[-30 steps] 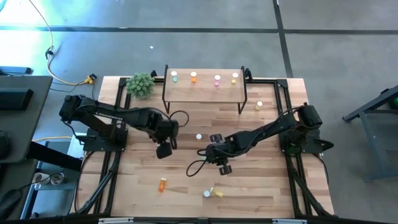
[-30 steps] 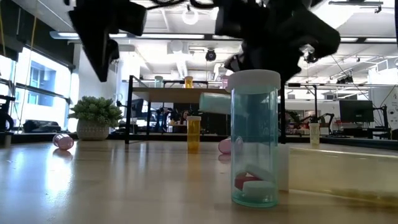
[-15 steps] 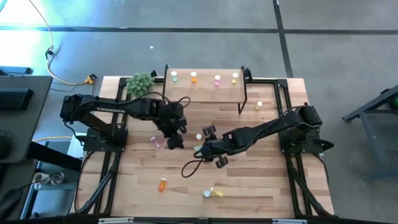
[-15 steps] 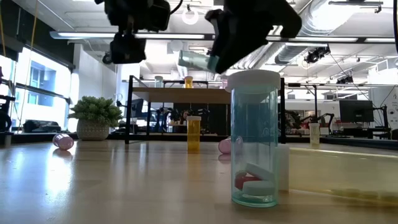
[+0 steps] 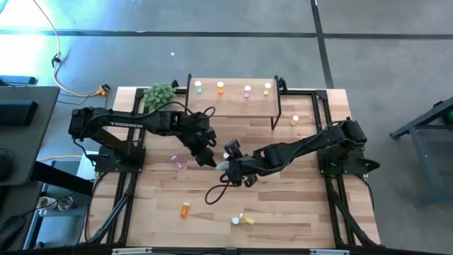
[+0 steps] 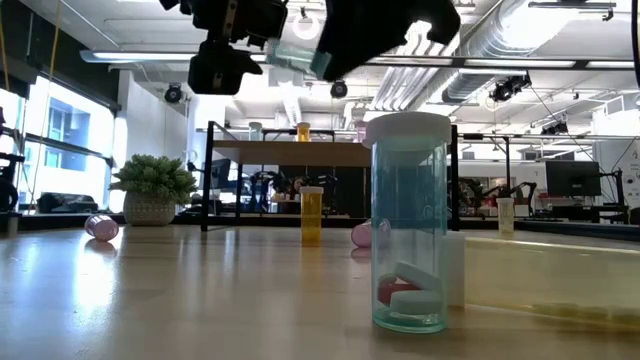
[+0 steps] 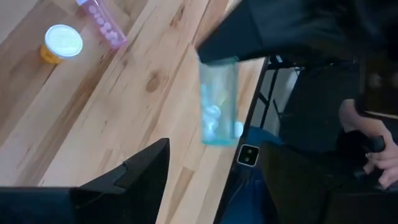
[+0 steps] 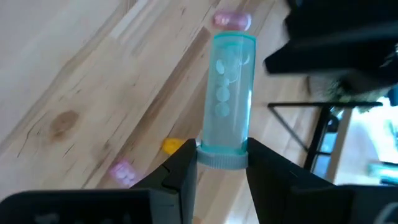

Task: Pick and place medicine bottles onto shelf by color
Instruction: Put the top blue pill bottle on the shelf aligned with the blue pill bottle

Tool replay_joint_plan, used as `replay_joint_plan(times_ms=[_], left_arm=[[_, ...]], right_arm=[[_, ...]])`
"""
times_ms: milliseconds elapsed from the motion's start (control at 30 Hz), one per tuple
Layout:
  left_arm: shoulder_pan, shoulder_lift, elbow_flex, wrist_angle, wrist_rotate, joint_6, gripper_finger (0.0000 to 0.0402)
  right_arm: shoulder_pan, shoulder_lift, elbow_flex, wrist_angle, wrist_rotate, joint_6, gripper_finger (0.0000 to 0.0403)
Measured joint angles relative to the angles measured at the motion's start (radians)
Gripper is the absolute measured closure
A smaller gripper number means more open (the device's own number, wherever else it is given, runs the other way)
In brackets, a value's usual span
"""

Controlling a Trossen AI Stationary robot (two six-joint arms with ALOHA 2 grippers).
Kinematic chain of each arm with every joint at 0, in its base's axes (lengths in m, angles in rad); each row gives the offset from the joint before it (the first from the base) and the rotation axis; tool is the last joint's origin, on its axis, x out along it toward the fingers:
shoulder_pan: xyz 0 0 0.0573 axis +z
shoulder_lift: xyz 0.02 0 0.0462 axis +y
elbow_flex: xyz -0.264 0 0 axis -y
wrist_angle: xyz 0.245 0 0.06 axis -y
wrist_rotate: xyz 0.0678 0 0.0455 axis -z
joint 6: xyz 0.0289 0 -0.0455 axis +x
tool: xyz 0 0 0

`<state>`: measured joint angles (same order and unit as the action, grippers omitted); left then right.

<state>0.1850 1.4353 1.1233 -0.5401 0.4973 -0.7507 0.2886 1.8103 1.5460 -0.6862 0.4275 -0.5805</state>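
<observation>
My right gripper (image 5: 231, 167) is shut on a green medicine bottle (image 8: 228, 87) and holds it high over the table's middle. My left gripper (image 5: 210, 157) stands open just left of it; the bottle (image 7: 217, 102) hangs a little ahead of its finger (image 7: 146, 174), untouched. The shelf (image 5: 233, 103) at the far edge carries several upright bottles: green (image 5: 199, 87), orange (image 5: 220, 87), pink (image 5: 247, 90) and yellow (image 5: 267, 88). On the tabletop lie a pink bottle (image 5: 177, 161), an orange one (image 5: 185, 210) and a yellow one (image 5: 248, 219), and another green one (image 6: 408, 220) stands upright. My right gripper pinches the green bottle at its cap end (image 8: 221, 159) between its two fingers (image 8: 185, 171), one on each side. The body sticks out beyond the fingertips, away from the wrist. The bottle is lifted clear of the table, lying near level with a slight tilt (image 6: 297, 56).
A green plant (image 5: 160, 95) stands left of the shelf. A yellow bottle (image 5: 294, 120) stands on the table right of the shelf, and a white-capped bottle (image 5: 228, 147) just beyond my grippers. Black frame rails (image 5: 127, 205) run along both table sides.
My right gripper has risen with the green bottle and rolled, carrying it up and toward the table's left. The bottle has gone from low over the table to high up. My left gripper has swung toward the table's right and far side, turning toward the bottle, still open.
</observation>
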Motion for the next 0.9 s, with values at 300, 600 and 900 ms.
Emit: replay_joint_plan(times_ms=[300,600,900], left_arm=[[-0.001,0.0,0.0,0.07,0.0,-0.047,0.0163],[-0.002,0.0,0.0,0.117,0.049,-0.085,0.0163],[-0.002,0.0,0.0,0.116,0.049,-0.077,0.0203]], right_arm=[[-0.002,0.0,0.052,0.011,0.036,-0.054,0.0299],[-0.008,0.0,0.058,0.01,0.098,-0.109,0.0299],[-0.014,0.0,0.058,0.01,0.103,-0.12,0.0299]])
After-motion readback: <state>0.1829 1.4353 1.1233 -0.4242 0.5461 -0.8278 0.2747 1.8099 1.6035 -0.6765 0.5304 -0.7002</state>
